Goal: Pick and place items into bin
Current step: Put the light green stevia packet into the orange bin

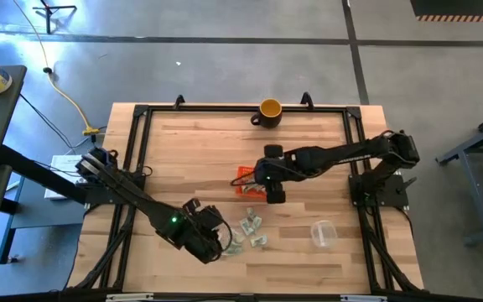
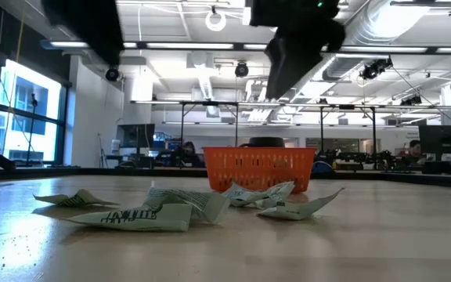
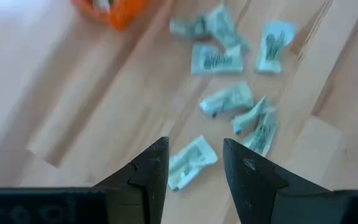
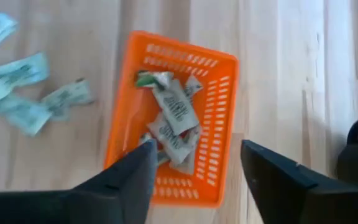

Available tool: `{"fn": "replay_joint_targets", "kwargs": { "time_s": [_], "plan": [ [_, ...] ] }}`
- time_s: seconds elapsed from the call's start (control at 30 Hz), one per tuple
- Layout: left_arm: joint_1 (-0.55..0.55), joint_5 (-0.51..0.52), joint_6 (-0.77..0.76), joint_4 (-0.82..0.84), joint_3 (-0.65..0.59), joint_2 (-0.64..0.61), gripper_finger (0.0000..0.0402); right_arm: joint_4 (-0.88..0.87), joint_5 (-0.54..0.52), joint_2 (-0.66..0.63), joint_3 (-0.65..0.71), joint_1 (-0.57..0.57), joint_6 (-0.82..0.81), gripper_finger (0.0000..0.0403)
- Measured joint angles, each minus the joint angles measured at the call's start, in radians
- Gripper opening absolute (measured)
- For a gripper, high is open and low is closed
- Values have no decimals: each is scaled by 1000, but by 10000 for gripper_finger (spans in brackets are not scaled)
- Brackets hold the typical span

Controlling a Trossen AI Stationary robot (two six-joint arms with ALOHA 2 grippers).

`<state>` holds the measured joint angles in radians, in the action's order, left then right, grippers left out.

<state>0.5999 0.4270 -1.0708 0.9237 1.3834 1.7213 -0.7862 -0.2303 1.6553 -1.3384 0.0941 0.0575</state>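
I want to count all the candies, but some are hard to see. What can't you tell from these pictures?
- Bin: wrapped pieces overlap in the right wrist view, and the right gripper covers its near end, so no exact count.
- High view: the right gripper covers most of the bin.
- Left wrist view: pieces on the table are blurred; printing unreadable.
- Low view: the bin wall hides its contents.

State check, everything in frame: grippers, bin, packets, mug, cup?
left gripper: open, empty, above the loose packets
right gripper: open, empty, over the bin
bin: upright, holds several packets
loose packets: scattered flat on the table, outside the bin
yellow mug: upright
clear cup: on the table, orientation unclear
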Motion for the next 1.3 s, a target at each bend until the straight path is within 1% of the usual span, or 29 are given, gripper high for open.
{"fn": "replay_joint_targets", "kwargs": {
  "time_s": [0.1,0.17,0.23,0.3,0.37,0.47,0.6,0.67,0.7,0.87,0.9,0.93,1.03,1.1,1.2,1.3],
  "plan": [
    [1,-69,31,-222,-155,-40,164,-50,-21,-47,0,47,10,246],
    [15,-88,88,-378,-244,-43,154,-90,-60,-80,0,87,5,249],
    [34,-87,159,-459,-311,-40,149,-139,-95,-108,0,129,-20,249],
    [45,-82,213,-526,-350,-30,152,-197,-132,-127,0,169,-63,249],
    [43,-78,254,-503,-370,-30,163,-249,-173,-139,0,202,-122,249],
    [28,-84,337,-509,-376,-30,193,-316,-223,-141,2,245,-209,249],
    [3,-178,498,-487,-383,-5,235,-316,-269,-141,61,301,-262,249],
    [-9,-229,539,-471,-385,11,251,-312,-276,-141,103,329,-284,249],
    [-13,-235,548,-470,-385,14,258,-309,-280,-141,124,341,-304,249],
    [-28,-181,554,-474,-385,17,281,-305,-286,-141,199,399,-386,249],
    [-31,-185,566,-472,-385,17,283,-301,-287,-141,207,407,-401,249],
    [-37,-201,580,-472,-385,17,284,-301,-286,-141,212,414,-416,249],
    [-70,-293,638,-486,-385,37,280,-304,-283,-141,211,417,-450,249],
    [-92,-319,674,-487,-385,51,270,-306,-281,-141,211,412,-458,249],
    [-134,-347,716,-529,-380,74,245,-308,-272,-141,210,407,-471,249],
    [-171,-369,732,-539,-381,79,208,-336,-278,-142,210,406,-505,249]
  ]
}}
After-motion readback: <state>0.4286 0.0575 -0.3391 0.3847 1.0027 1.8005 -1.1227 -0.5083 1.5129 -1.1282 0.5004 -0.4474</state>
